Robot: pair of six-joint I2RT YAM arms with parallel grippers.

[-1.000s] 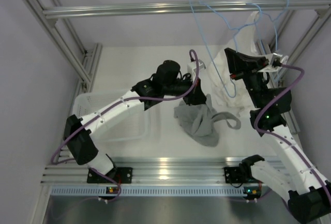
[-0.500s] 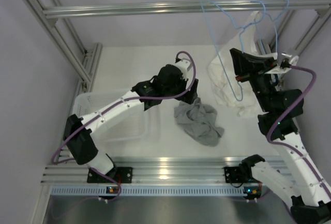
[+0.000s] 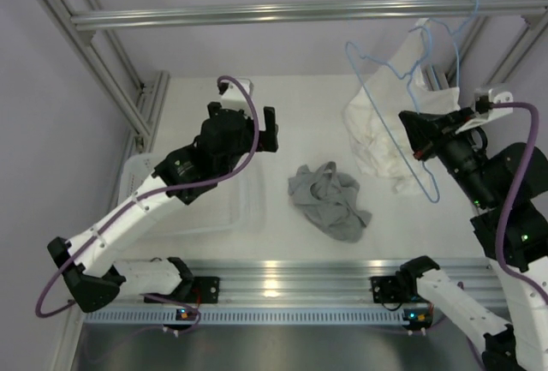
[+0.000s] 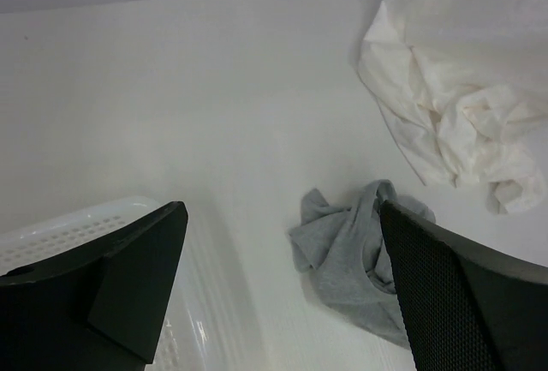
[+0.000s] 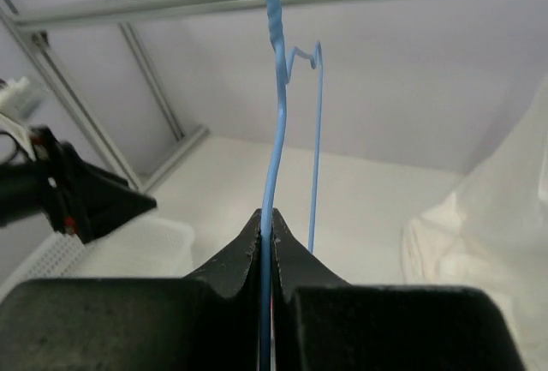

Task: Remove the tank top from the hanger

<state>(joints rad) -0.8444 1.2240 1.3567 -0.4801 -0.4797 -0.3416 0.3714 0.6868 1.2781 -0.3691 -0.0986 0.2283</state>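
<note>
The grey tank top [image 3: 330, 201] lies crumpled on the white table, free of the hanger; the left wrist view shows it [image 4: 355, 255] beyond the jaws, partly hidden by the right one. My left gripper [image 3: 249, 124] hangs open and empty, raised up and to the left of the tank top [image 4: 281, 217]. The bare light-blue wire hanger [image 3: 377, 114] hangs tilted in the air at right. My right gripper [image 3: 417, 137] is shut on its wire [image 5: 276, 131], the jaws pressed together around it [image 5: 265, 218].
A white garment [image 3: 383, 131] hangs on a second blue hanger [image 3: 451, 41] from the top rail [image 3: 257, 15] at back right. A white perforated basket [image 3: 193, 208] sits at left, under the left arm. Frame posts stand along both sides.
My left gripper opened, let go of the tank top and pulled up and away to the left. The tank top settled on the table. My right gripper carried the hanger to the right.
</note>
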